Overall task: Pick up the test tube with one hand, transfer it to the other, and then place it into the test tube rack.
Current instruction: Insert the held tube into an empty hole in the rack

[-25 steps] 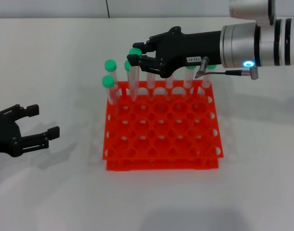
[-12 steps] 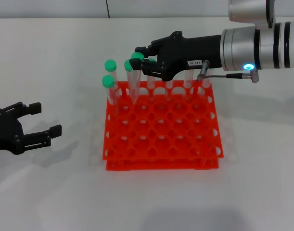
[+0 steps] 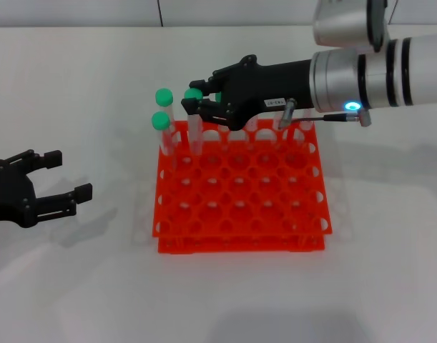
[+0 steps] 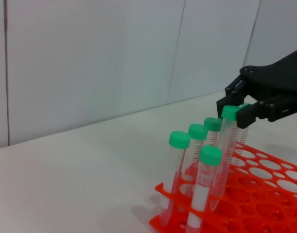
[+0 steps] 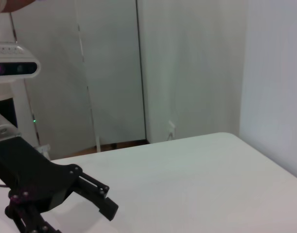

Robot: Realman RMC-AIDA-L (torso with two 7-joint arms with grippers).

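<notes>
— Since a second ago, what has changed?

— Over that second the right gripper (image 3: 198,101) has slid toward the table's left side along the rack's far row, and the test tube (image 3: 194,128) under it has gone with it, its green cap now lower between the fingers. The left gripper (image 3: 61,182) has barely shifted.

— Where is the tube now?

— It stands in the test tube rack (image 3: 241,187), at a hole of the second row from the far side, near the far-left corner, leaning a little. In the left wrist view the same tube (image 4: 224,150) rises above its neighbours, with its cap just at the black fingertips (image 4: 245,112).

— What crowds it?

— Two capped tubes (image 3: 163,121) stand just beside it at the rack's far-left corner, one behind the other. More tubes (image 3: 279,123) fill the far row toward the right, partly hidden behind the gripper's body and its white label. The left wrist view shows four green caps clustered close around the held tube.

— How are the right fingers set?

— Narrow, closed around the cap; I see no gap between pads and cap.

— And the other arm?

— It sits low near the table's left edge, well apart from the rack, fingers spread and holding nothing.
</notes>
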